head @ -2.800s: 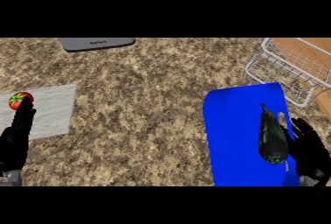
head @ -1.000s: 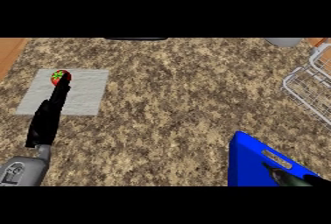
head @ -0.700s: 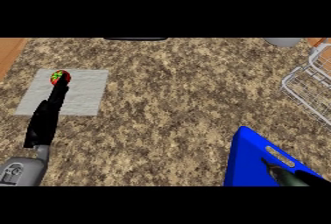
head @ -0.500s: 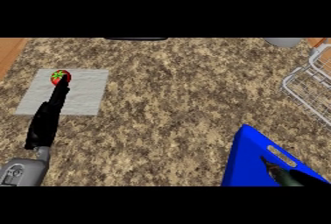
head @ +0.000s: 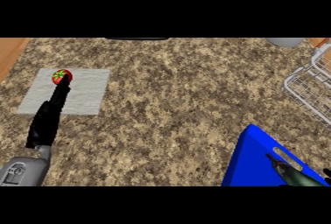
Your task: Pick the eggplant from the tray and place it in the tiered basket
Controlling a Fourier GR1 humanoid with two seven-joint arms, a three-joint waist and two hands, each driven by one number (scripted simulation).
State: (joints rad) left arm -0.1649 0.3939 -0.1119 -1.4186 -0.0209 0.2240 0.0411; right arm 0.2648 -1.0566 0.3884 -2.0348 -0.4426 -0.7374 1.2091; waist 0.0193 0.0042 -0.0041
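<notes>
While the eggplant (head: 298,175) lies on the blue tray (head: 249,162), the pick is not yet made.
Wire basket (head: 309,85) stands beyond; right hand (head: 327,173) barely shows beside the eggplant, fingers unreadable; left hand (head: 48,118) reaches out, fingertips at the red fruit. Next: grasp, lift.

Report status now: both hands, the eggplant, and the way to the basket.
Left hand open, fingertips at red fruit on grey mat. Right hand barely in view. Eggplant on blue tray. Counter toward wire basket bare.
</notes>
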